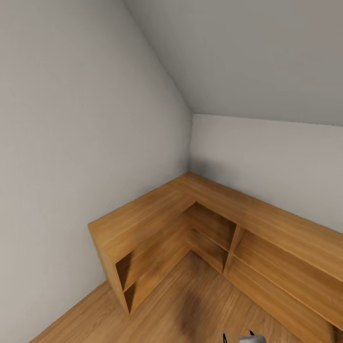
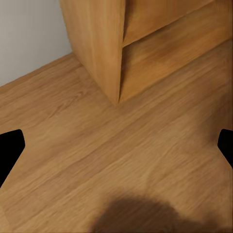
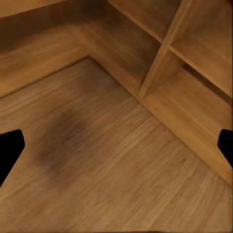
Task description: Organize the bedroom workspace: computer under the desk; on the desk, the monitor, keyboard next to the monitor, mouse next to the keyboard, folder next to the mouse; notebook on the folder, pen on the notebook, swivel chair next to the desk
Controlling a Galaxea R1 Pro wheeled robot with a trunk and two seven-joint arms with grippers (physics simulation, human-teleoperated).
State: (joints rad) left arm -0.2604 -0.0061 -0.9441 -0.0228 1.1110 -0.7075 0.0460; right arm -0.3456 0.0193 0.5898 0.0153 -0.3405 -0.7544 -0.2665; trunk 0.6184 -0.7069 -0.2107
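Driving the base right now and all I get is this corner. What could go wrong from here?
The low oak shelving wraps the corner close ahead, so rolling forward could ram the base into it. The left gripper hangs open near the shelving's end panel, and the right gripper hangs open near a divider; a turn in place could clip either. The sloped wall narrows the space, so backing out before turning looks safer.

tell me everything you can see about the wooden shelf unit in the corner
The oak shelving is a low L-shaped unit of warm, grained wood, fitted into the corner where the grey walls meet. Its flat top is bare. Upright dividers and a horizontal shelf split it into open cubbies, all empty as far as they show. It stands on the oak floor, backs against both walls, and runs out of the head view at the right.
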